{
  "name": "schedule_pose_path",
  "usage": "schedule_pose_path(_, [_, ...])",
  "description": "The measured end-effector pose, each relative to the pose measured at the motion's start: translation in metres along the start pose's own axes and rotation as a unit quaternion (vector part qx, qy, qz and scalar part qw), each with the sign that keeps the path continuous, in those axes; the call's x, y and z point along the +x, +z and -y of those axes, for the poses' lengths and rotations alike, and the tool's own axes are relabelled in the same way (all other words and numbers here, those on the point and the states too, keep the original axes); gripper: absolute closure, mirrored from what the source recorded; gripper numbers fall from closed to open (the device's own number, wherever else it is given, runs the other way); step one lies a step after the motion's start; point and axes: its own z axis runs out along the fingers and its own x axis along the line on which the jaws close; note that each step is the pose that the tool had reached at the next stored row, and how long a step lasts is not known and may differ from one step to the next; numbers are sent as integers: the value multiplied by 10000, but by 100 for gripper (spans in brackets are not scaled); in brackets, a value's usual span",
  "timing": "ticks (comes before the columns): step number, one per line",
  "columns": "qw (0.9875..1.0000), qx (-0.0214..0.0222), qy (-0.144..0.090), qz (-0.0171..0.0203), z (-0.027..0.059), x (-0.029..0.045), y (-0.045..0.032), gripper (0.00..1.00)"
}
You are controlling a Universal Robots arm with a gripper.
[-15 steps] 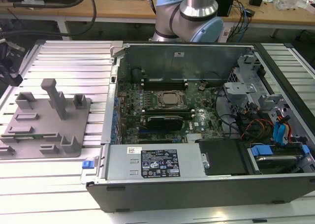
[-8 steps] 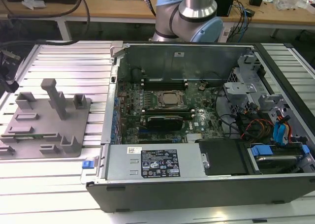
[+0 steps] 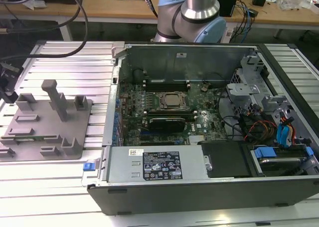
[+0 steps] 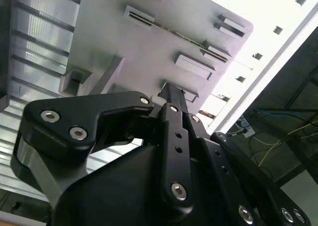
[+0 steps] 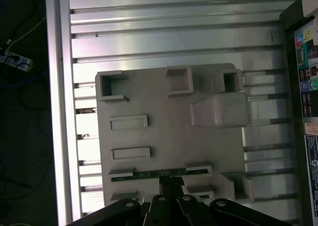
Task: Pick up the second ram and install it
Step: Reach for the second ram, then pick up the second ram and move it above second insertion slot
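One ram (image 5: 149,175) is lying in a slot of the grey tray (image 5: 164,112) while the gripper (image 5: 171,184) is hovering above it, fingers pinched together.

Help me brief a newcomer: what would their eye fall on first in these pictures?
The open computer case dominates the exterior view's right, its silver-topped processor exposed mid-board. At the exterior view's left lies the grey tray with upright posts. In the first wrist view the gripper sits well above the second ram, a thin strip standing on edge in that tray.
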Motion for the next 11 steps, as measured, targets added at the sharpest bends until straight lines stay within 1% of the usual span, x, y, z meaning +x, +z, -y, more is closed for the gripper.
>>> schedule_pose_path(11, [10000, 0, 0, 0, 1, 3, 0, 92])
